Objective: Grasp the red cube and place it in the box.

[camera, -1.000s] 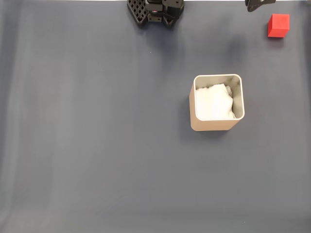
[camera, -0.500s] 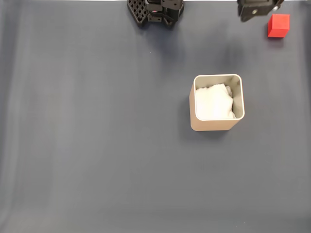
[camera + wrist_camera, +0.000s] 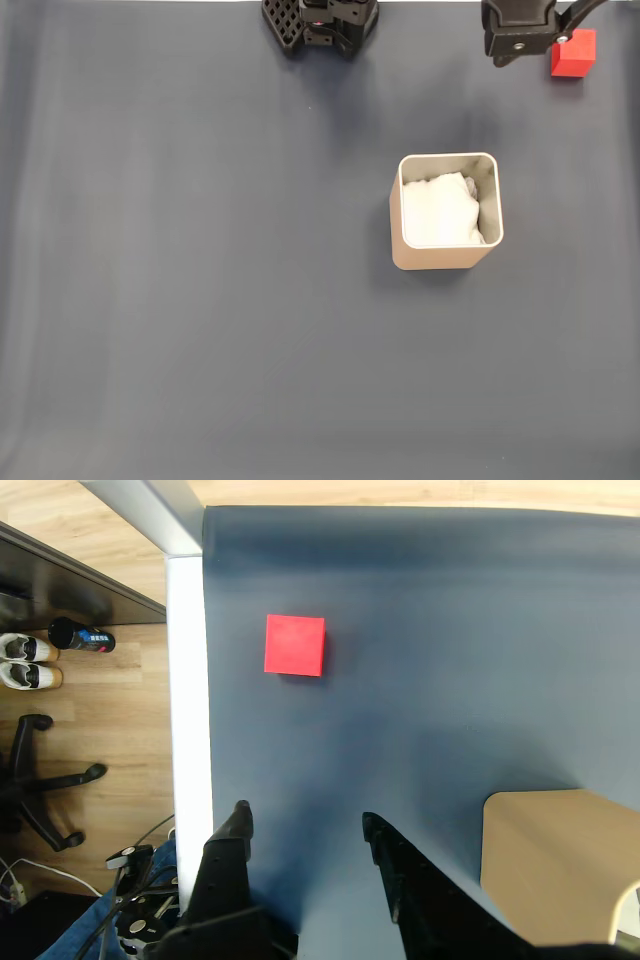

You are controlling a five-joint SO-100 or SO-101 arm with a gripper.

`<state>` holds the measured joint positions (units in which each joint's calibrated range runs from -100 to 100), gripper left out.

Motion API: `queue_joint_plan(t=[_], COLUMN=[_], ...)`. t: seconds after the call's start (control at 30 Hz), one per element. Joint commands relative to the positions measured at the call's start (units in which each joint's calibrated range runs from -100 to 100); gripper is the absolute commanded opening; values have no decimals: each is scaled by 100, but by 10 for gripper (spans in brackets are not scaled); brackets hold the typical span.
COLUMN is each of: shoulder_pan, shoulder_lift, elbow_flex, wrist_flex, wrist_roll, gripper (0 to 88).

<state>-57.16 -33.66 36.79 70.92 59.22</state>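
The red cube (image 3: 573, 53) lies on the dark grey mat near the top right corner in the fixed view, well above and right of the box (image 3: 447, 260). The box is beige with white padding (image 3: 438, 210) inside. The arm's black wrist (image 3: 518, 32) hangs just left of the cube. In the wrist view my gripper (image 3: 305, 822) is open with nothing between its fingers (image 3: 238, 830). The red cube (image 3: 295, 645) sits some way ahead of them on the mat. A corner of the box (image 3: 560, 860) shows at the lower right.
The arm's base (image 3: 320, 20) stands at the mat's top edge. In the wrist view the table's white edge (image 3: 188, 730) runs close to the left of the cube, with wooden floor, a chair base (image 3: 45, 780) and shoes beyond it.
The arm's black wrist has come down into the fixed view from the top edge, ending just left of the red cube. Cube and box have not moved.
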Motion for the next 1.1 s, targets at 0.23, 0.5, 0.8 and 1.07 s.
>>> queue_joint_plan(t=[0.23,0.5,0.8,1.07], shoulder_pan=[231,395,345,160], shoulder_lift=[471,731,1241,1665], elbow_flex=[-854,-945,-1200,-1373], wrist_flex=[-325,-563,-965,-1220], wrist_roll=[83,54,0,-166], gripper=[312,340,351,361])
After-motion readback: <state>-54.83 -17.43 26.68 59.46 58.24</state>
